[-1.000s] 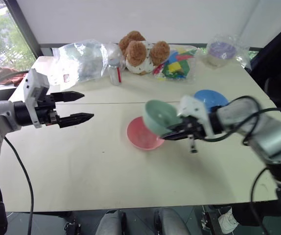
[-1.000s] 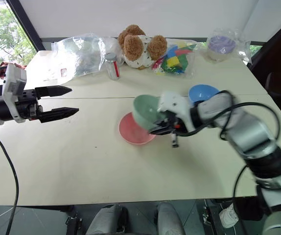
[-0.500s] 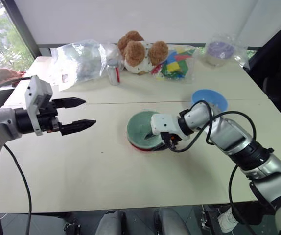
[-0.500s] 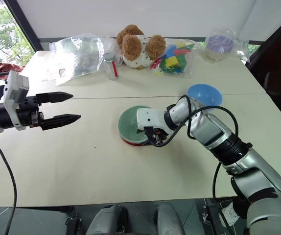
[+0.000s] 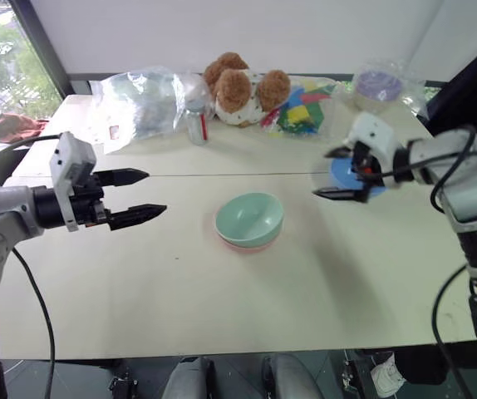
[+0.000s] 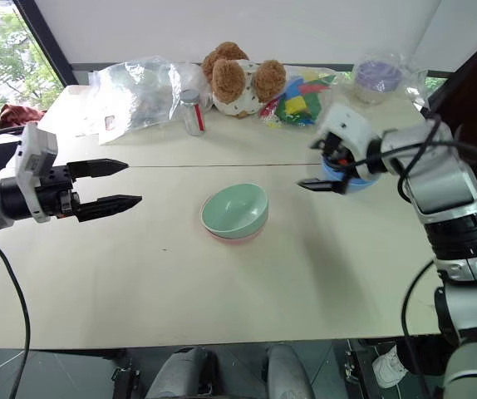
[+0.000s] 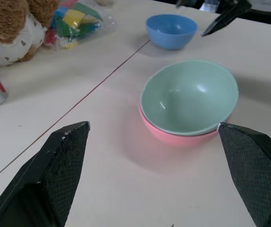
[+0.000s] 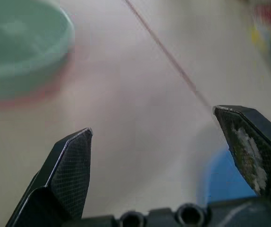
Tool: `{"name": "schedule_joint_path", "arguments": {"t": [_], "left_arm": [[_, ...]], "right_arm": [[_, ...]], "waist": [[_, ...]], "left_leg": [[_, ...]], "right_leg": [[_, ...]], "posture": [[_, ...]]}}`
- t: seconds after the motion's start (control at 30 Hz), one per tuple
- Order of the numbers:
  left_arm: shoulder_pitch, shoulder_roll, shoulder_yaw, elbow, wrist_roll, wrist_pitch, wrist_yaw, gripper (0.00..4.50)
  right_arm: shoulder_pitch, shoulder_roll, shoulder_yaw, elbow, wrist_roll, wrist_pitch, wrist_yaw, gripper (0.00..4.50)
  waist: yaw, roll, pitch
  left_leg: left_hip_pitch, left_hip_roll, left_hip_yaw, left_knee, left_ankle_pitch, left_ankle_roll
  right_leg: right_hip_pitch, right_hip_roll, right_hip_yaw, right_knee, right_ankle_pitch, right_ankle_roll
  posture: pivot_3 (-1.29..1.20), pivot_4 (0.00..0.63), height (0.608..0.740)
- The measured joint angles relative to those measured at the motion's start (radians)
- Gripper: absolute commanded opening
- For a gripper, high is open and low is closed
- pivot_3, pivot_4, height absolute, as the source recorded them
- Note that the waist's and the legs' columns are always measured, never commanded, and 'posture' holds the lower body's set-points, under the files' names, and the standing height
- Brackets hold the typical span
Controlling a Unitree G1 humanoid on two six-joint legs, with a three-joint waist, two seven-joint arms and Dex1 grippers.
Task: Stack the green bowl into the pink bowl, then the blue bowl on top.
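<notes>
A: Where's the right gripper [image 5: 332, 174]?
B: Spread wide, holding nothing, over the blue bowl [image 7: 170, 30]. The left gripper [image 5: 144, 196] is also agape, empty, well left of the bowls.
A: And the green bowl [image 5: 250, 218]?
B: Nested in the pink bowl [image 7: 171, 136] mid-table [image 5: 222, 307], mouth up, tipped slightly. Being round, it has no long axis.

Even daylight, soft shadows.
Right wrist view is motion-blurred: the green bowl [image 8: 20, 45] beyond the right gripper [image 8: 159, 156] smears.

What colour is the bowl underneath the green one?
Salmon pink; the pink bowl shows best in the left wrist view.
</notes>
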Motion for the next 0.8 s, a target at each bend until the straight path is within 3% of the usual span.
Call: {"name": "schedule_joint_path", "arguments": {"t": [0.27,0.37,0.6,0.8], "left_arm": [[-0.014,0.0,-0.031,0.013,0.008,-0.009,-0.002,4.5],[-0.016,0.0,-0.034,0.015,0.011,-0.011,-0.001,4.5],[-0.018,0.0,-0.035,0.014,0.012,-0.012,0.008,4.5],[-0.018,-0.003,-0.035,0.013,0.012,-0.014,0.01,4.5]], "right_arm": [[-0.027,0.095,0.047,0.363,-0.126,-0.129,-0.112,4.45],[-0.075,0.144,0.055,0.477,-0.145,-0.178,-0.119,3.62],[-0.196,0.192,0.061,0.671,-0.205,-0.313,-0.145,0.05],[-0.201,0.169,0.061,0.575,-0.215,-0.356,-0.024,0.02]], "waist": [[-0.023,0.001,0.0],[-0.022,0.001,0.001],[-0.02,0.001,0.001],[-0.02,0.003,0.002]], "left_leg": [[0.001,0.002,0.001,0.0,0.001,-0.001],[0.001,0.002,0.0,0.0,0.002,-0.004],[0.0,0.002,0.0,0.0,0.003,-0.006],[0.0,0.002,0.0,-0.001,0.003,-0.006]], "right_leg": [[0.0,0.003,0.001,0.002,0.0,0.0],[-0.001,0.004,0.001,0.002,0.0,0.0],[-0.001,0.003,0.001,0.001,0.0,0.0],[-0.001,0.003,0.001,0.002,0.0,0.0]], "posture": [[0.0,0.15,0.74],[0.0,0.15,0.74],[0.0,0.15,0.74],[0.0,0.15,0.74]]}}
